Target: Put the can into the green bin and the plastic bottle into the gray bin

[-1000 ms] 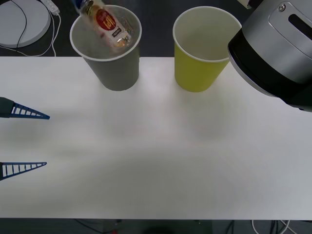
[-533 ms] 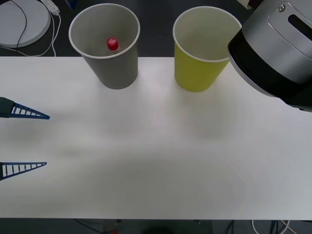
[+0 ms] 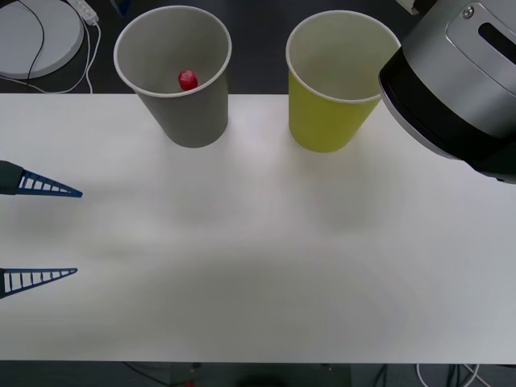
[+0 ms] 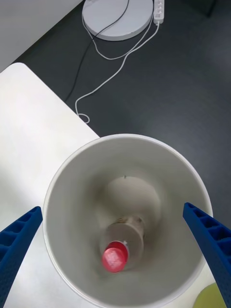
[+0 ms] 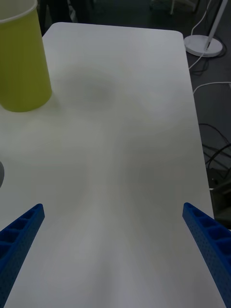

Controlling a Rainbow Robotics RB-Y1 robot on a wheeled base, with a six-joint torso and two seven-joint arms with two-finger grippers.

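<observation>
The gray bin (image 3: 181, 97) stands at the table's back left, the green bin (image 3: 326, 105) to its right. The plastic bottle (image 4: 122, 240) stands inside the gray bin, red cap (image 3: 187, 79) up. My right gripper (image 4: 111, 208) hovers open straight above the gray bin (image 4: 72, 202), holding nothing; the right arm's grey body (image 3: 459, 81) fills the upper right. Well above the table's left edge, my left gripper (image 3: 78, 232) is open and empty. In the left wrist view it (image 5: 113, 207) faces bare table with the green bin (image 5: 21, 62) beyond. The can is out of view.
A white round base (image 3: 36, 36) with cables lies on the dark floor behind the table's back left corner. Another round white stand base (image 5: 204, 45) sits on the floor beyond the table's side edge. The white tabletop (image 3: 258, 242) spreads in front of both bins.
The plastic bottle, tilted over the gray bin's rim a second ago, has dropped inside and now stands there cap up. Neither gripper has moved.
</observation>
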